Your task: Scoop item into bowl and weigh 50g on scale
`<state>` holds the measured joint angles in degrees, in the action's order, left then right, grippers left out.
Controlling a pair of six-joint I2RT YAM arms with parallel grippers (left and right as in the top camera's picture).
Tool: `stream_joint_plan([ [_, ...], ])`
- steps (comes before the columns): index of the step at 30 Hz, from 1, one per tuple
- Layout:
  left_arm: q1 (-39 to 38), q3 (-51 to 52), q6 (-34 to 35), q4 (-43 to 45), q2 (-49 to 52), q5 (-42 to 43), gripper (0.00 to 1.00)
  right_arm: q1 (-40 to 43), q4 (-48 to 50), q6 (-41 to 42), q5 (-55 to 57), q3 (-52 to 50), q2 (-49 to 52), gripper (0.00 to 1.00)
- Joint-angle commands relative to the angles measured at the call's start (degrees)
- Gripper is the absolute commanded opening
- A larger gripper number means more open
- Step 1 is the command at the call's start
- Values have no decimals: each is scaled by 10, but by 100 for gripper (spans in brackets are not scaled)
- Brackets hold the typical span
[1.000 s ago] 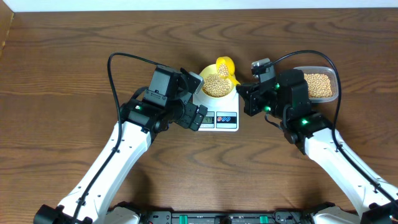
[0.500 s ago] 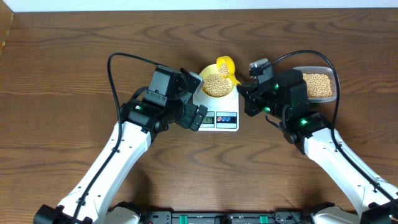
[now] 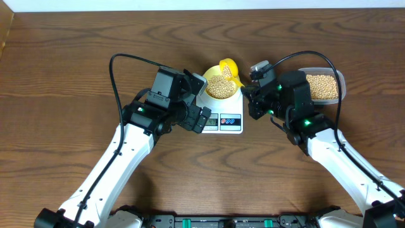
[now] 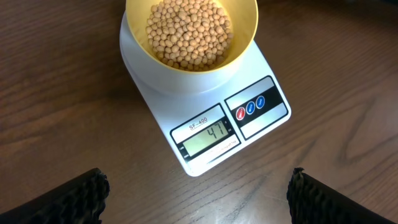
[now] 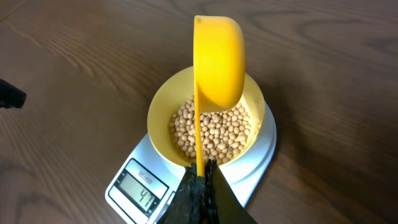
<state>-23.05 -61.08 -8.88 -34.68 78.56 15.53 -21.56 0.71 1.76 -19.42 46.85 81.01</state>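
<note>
The pale yellow bowl stands on the white scale, whose display reads 47. Tan beans, the item, fill the bowl's bottom. My right gripper is shut on the handle of a bright yellow scoop, held tipped on its side over the bowl. The scoop holds tan beans. My left gripper is open on the near left side of the scale, with only bare table between its fingers.
A clear plastic tub holding more beans stands at the right, behind my right arm. Both arms reach in from the front edge and flank the scale. The table is dark brown wood.
My right wrist has edged slightly left with the scoop still over the bowl. The left arm has not moved.
</note>
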Motion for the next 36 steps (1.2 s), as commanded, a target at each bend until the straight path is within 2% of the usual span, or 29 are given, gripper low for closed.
stream_joint_plan([
  [1, 0, 3, -5, -2, 3, -4, 94, -3, 15, -14, -7, 3, 3, 1],
  [20, 0, 3, -5, -2, 3, -3, 94, -7, 1, -69, 9, 3, 4, 1],
  [28, 0, 3, -5, -2, 3, -4, 94, -8, 2, -38, -9, 3, 4, 1],
  [36, 0, 3, -5, -2, 3, -4, 94, -8, 14, 28, -9, 3, 2, 1],
])
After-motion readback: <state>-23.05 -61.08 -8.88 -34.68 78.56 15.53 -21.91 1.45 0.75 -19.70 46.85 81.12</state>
